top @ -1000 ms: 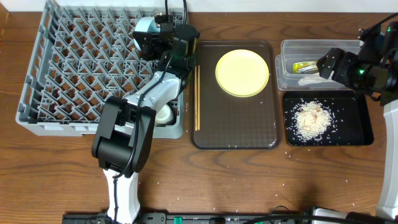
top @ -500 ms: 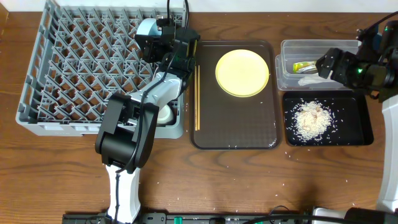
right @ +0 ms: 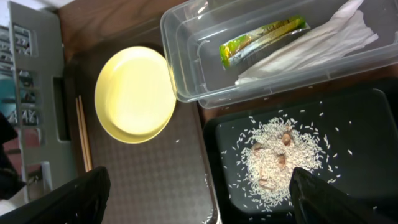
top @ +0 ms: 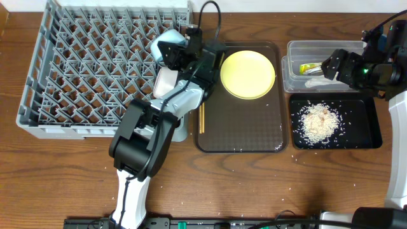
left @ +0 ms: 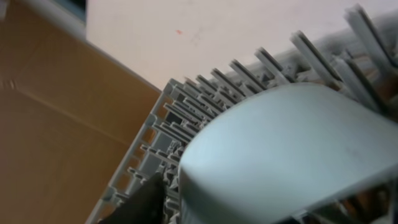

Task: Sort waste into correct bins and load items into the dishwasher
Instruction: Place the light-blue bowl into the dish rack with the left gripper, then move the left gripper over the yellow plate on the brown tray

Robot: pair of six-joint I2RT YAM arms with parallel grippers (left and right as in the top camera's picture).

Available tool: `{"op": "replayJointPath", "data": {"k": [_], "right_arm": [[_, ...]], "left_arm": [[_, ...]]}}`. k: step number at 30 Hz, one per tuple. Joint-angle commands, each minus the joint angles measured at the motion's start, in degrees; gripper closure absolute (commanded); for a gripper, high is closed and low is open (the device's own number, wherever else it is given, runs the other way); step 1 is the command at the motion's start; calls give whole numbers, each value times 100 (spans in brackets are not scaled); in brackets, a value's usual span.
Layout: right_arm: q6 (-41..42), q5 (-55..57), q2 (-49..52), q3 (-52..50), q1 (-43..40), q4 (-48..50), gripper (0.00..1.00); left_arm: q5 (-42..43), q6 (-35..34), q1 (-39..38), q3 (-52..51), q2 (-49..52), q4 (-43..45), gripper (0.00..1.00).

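My left gripper (top: 181, 56) is shut on the light blue bowl (top: 166, 46) and holds it over the right edge of the grey dish rack (top: 82, 70). In the left wrist view the bowl (left: 280, 155) fills the lower right of the frame, with one dark finger (left: 151, 200) against its side. A white dish (top: 166, 81) stands in the rack. The yellow plate (top: 248, 74) and the chopsticks (top: 202, 121) lie on the brown tray. My right gripper (top: 331, 65) is open and empty above the clear tub (top: 292, 75), which holds the snack wrapper (right: 261, 40) and white paper (right: 311, 46). Rice (right: 280, 162) lies in the black tray (right: 360, 124).
The brown serving tray (top: 241, 137) lies between the rack and the two bins. My left arm lies across the rack's right side and the tray's left edge. A few stray rice grains lie around the pile in the black tray. The white cup is hidden.
My left gripper has swung right and toward me with the light blue bowl, from inside the rack to its right edge. The right arm has barely moved.
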Motion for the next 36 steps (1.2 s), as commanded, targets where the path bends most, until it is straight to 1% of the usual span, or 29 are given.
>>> {"op": "replayJointPath", "data": {"k": [1,4,9,11,16,21,25,29,31,32,36], "right_arm": [[-17,-7,7,79,26,-2,10],[-17,-7,7,79,28,-2,10],[-17,-9,7,79,28,-4,10],[-17,-7,7,79,28,-4,10],[-15,-9,7,79,28,-7,10],[-15,-15,7,79,28,-11,10],[-15,-33,7,79,28,-7,10],[-15,-46,7,79,28,-7,10],[-15,-85,7,79,28,-7,10],[-17,-138,7,79,28,-7,10],[-15,-177,7,79,28,-4,10]], "left_arm": [[-101,2,-11,37,90,-234,53],[-96,4,-11,37,76,-232,51],[31,7,-33,37,-68,-197,39],[210,9,-48,37,-175,-197,33],[796,7,-87,37,-520,-267,24],[1585,-109,-111,39,-942,-772,22],[2273,-671,-111,39,-1384,-1438,20],[3296,-1504,-111,39,-1921,-2299,20],[3888,-2013,-109,39,-2173,-2745,20],[4380,-2391,-109,39,-2326,-3053,20],[5744,-3239,-109,39,-2511,-3700,21]]}}
